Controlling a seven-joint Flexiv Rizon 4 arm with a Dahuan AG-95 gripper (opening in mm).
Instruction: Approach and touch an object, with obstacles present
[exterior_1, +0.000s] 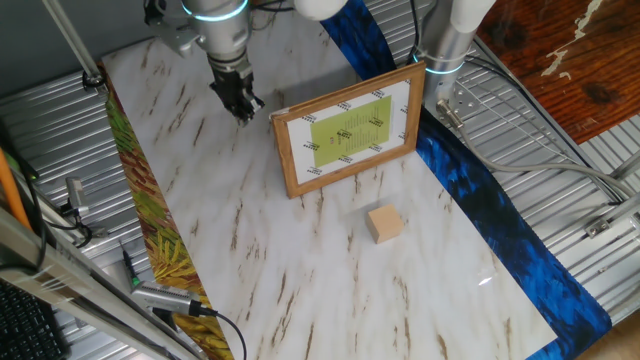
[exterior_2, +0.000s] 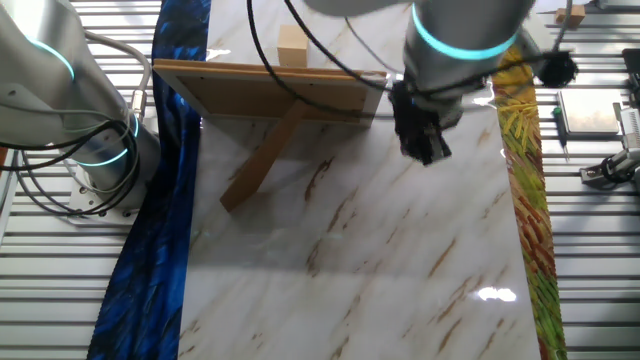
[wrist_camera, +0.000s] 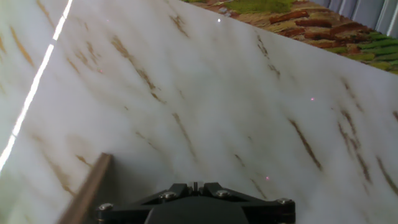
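Observation:
The small tan wooden cube (exterior_1: 384, 223) sits on the marble table in front of the framed picture; in the other fixed view only its top (exterior_2: 292, 45) shows behind the frame. The wood-framed picture (exterior_1: 348, 128) stands upright on a rear prop (exterior_2: 262, 158), with its back (exterior_2: 270, 92) facing the other camera. My gripper (exterior_1: 246, 108) hangs above the table behind the frame's left end, on the far side from the cube; it also shows in the other fixed view (exterior_2: 425, 150). Its jaws are closed together and hold nothing. The hand view shows bare marble and the frame's edge (wrist_camera: 87, 193).
A blue cloth strip (exterior_1: 470, 190) runs along the table's right edge, a green-yellow patterned strip (exterior_1: 150, 215) along the left. A second arm's base (exterior_1: 445, 45) stands at the back right. Cables and tools lie off the table at left.

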